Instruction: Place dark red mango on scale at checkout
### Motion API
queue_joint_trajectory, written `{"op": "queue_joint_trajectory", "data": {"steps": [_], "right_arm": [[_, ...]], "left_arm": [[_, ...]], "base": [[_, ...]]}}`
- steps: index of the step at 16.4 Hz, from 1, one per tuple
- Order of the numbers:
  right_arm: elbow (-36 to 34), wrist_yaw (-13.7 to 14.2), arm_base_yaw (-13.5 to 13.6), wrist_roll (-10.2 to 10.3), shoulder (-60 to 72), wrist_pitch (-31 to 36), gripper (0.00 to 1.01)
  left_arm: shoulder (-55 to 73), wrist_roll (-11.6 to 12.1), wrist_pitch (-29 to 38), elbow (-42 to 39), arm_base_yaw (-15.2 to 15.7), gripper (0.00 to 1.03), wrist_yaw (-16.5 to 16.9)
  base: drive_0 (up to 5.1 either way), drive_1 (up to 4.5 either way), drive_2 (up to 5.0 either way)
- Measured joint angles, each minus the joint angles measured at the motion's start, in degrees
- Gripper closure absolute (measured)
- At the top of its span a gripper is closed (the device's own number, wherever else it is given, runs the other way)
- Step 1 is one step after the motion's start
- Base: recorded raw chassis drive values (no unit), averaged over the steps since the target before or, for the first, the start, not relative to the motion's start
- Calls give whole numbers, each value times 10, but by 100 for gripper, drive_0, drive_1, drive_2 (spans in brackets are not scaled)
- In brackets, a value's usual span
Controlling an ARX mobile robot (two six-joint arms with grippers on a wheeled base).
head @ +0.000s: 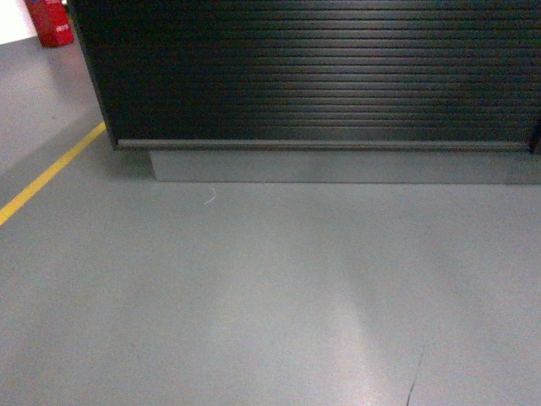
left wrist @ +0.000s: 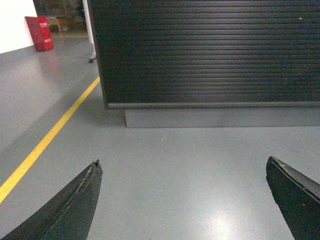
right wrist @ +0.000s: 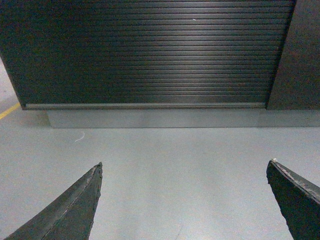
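Black slat-fronted checkout counter (head: 321,76): ahead across grey floor. Left gripper (left wrist: 182,200), right gripper (right wrist: 184,200): spread wide, empty. Mango, scale: not visible. Step: approach; next, probably locating the fruit.

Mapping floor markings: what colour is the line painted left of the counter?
Yellow; the floor line shows best in the left wrist view.

Right ahead of you stands the checkout (head: 313,72), its slatted front facing you. The floor (head: 254,296) lies between you and it. A line on the floor (head: 46,176) runs along your left, and a box (left wrist: 40,33) sits far behind it.
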Motion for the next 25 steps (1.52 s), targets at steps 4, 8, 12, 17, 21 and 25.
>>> {"op": "queue_joint_trajectory", "data": {"steps": [4, 8, 12, 17, 21, 25], "right_arm": [[0, 0, 0, 0, 0, 1, 3], [0, 0, 0, 0, 0, -1, 3], [0, 0, 0, 0, 0, 0, 3], [0, 0, 0, 0, 0, -2, 3], [0, 0, 0, 0, 0, 0, 3], [0, 0, 0, 0, 0, 0, 3]], "left_arm": [[0, 0, 0, 0, 0, 5, 1], [0, 0, -2, 0, 0, 5, 1], [0, 0, -1, 0, 0, 5, 0], [0, 0, -1, 0, 0, 5, 1], [0, 0, -2, 0, 0, 5, 1], [0, 0, 1, 0, 0, 5, 1]], "base": [[3, 422, -415], [3, 422, -415], [3, 422, -415], [6, 424, -412], [-1, 418, -419], [3, 421, -415]]}}
